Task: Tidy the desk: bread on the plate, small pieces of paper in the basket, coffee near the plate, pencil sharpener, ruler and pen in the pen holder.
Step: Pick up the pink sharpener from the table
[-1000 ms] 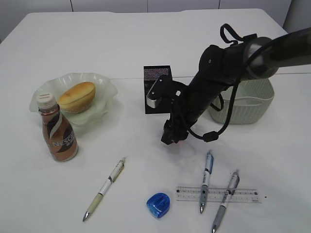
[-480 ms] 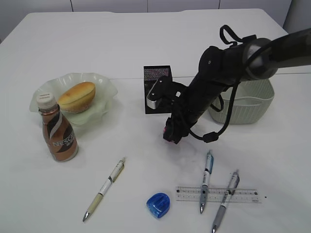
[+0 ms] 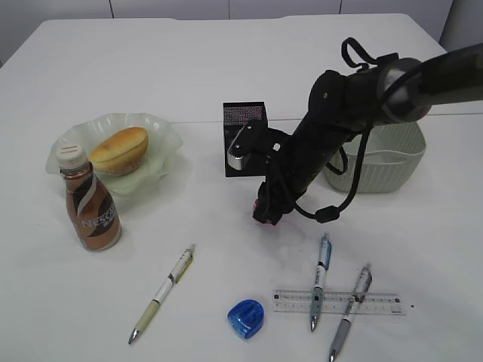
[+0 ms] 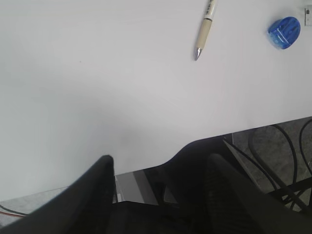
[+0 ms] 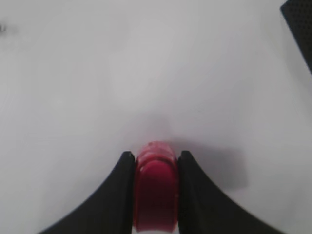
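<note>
Our right gripper [image 5: 155, 161] pinches a small red object [image 5: 155, 195], likely a sharpener, just before the pen holder [image 3: 243, 121]. Bread [image 3: 119, 149] sits plated, coffee [image 3: 90, 200] beside it; pens, ruler [image 3: 339, 302] and blue sharpener [image 3: 246, 317] remain.

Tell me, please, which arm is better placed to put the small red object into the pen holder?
The right. Its gripper already pinches the red object close to the pen holder, while the left gripper waits open at the desk's near edge.
</note>
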`<state>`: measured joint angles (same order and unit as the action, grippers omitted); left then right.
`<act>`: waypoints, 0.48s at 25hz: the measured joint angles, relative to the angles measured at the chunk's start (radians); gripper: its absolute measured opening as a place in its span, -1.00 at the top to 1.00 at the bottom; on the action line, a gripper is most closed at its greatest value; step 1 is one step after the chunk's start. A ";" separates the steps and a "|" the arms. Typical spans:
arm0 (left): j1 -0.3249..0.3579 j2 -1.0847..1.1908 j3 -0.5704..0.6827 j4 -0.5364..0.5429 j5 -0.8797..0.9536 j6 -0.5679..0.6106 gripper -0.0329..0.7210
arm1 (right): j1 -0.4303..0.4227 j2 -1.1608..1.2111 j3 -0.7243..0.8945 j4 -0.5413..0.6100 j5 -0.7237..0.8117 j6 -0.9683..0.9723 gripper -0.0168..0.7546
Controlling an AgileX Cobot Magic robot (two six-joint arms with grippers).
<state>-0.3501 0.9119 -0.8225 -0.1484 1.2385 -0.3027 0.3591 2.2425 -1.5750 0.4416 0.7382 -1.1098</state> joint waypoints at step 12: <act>0.000 0.000 0.000 0.000 0.000 0.000 -0.24 | 0.000 -0.051 -0.020 0.002 0.147 0.248 0.49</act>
<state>-0.3501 0.9119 -0.8225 -0.1484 1.2385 -0.3027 0.3591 2.1913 -1.5947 0.4439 0.8851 -0.8614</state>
